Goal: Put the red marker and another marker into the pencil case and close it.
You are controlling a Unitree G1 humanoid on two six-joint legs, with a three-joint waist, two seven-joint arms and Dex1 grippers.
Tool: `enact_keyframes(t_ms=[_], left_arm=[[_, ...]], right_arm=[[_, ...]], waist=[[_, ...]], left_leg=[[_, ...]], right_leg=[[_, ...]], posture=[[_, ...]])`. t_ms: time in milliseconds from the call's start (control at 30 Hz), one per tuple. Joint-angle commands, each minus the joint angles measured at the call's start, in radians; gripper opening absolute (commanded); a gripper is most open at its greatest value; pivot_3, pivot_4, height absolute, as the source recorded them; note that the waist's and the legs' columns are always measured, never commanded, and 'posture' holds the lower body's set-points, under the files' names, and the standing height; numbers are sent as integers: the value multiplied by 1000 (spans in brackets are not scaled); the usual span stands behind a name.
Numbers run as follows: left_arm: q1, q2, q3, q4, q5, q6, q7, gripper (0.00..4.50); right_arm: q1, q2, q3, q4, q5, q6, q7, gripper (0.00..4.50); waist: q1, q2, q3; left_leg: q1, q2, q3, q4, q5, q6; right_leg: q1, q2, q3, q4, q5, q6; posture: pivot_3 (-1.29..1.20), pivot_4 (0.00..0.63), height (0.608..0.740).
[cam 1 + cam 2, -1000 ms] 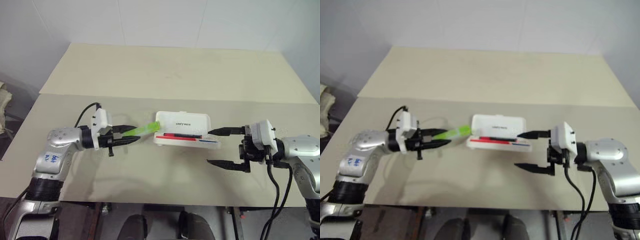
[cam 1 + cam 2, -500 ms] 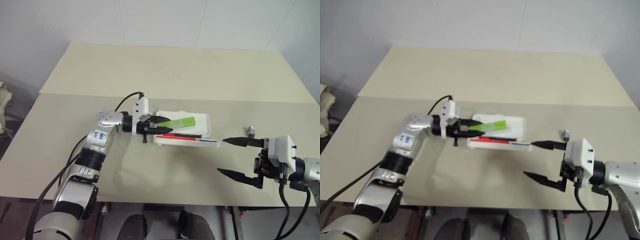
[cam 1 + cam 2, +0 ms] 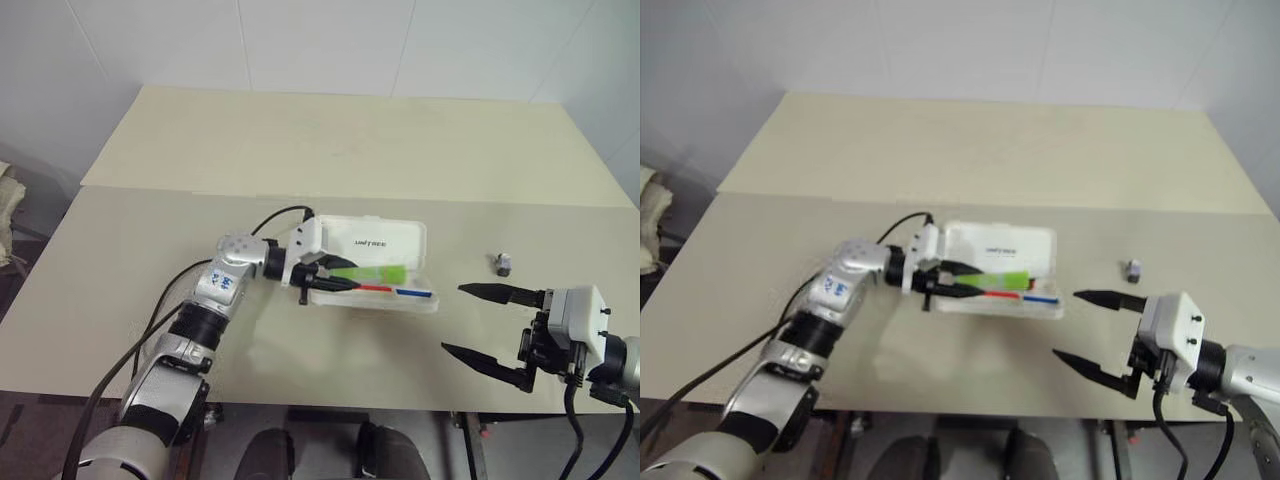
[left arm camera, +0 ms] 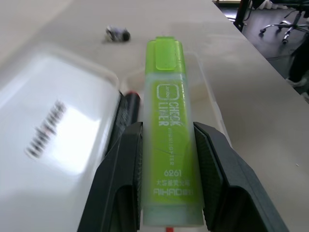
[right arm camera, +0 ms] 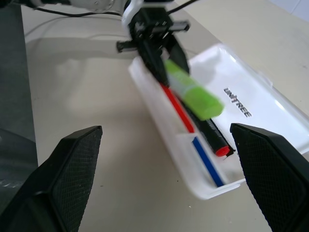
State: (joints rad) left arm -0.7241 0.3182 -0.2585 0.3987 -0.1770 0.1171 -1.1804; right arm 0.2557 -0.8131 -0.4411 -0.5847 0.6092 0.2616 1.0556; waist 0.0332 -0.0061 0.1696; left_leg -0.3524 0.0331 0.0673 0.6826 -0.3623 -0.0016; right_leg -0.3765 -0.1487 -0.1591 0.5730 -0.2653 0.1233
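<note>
The white rectangular hard plastic pencil case [image 3: 375,262] lies open near the middle of the pale beige table [image 3: 330,150], its lid with dark lettering standing up on the far side and its tray toward the robot. The left gripper [image 3: 335,278] reaches in from the case's left end, its two black fingers [image 4: 120,179] closed on the barrel of the flat lime-green highlighter pen [image 4: 170,125], which sticks out lengthwise over the tray (whether it touches the tray bottom cannot be told). In the tray, beside thin red and blue stripes, lies the thick black marker with a red tip [image 5: 216,138]. The right gripper [image 3: 480,322] hangs above the table's near right part, well apart from the case, jaws spread wide and empty. A small grey object [image 3: 503,263] sits on the table right of the case.
</note>
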Motion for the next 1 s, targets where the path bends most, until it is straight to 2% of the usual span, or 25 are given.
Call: enact_keyframes(t_ms=[33, 300, 733, 1000], left_arm=[[37, 10, -27, -103, 21, 55, 22, 1125], [105, 27, -49, -211, 47, 101, 55, 1125], [93, 116, -57, -250, 61, 111, 20, 1125], [80, 89, -70, -250, 58, 107, 24, 1125]], right_arm=[[-2, 5, -29, -29, 23, -6, -14, 4500], [-36, 0, 5, -14, 21, -1, -27, 4500], [-96, -3, 53, 14, 17, 6, -22, 4500], [-107, -2, 69, 13, 16, 5, -31, 4500]], waist=[[1, 0, 0], [4, 0, 0], [13, 0, 0], [18, 0, 0]], left_leg=[[0, 0, 0, 0, 0, 0], [0, 0, -1, 0, 0, 0], [0, 0, -1, 0, 0, 0], [0, 0, -1, 0, 0, 0]], right_leg=[[0, 0, 0, 0, 0, 0], [0, 0, 0, 0, 0, 0], [0, 0, 0, 0, 0, 0], [0, 0, 0, 0, 0, 0]], posture=[[0, 150, 740], [0, 150, 740], [0, 150, 740], [0, 150, 740]])
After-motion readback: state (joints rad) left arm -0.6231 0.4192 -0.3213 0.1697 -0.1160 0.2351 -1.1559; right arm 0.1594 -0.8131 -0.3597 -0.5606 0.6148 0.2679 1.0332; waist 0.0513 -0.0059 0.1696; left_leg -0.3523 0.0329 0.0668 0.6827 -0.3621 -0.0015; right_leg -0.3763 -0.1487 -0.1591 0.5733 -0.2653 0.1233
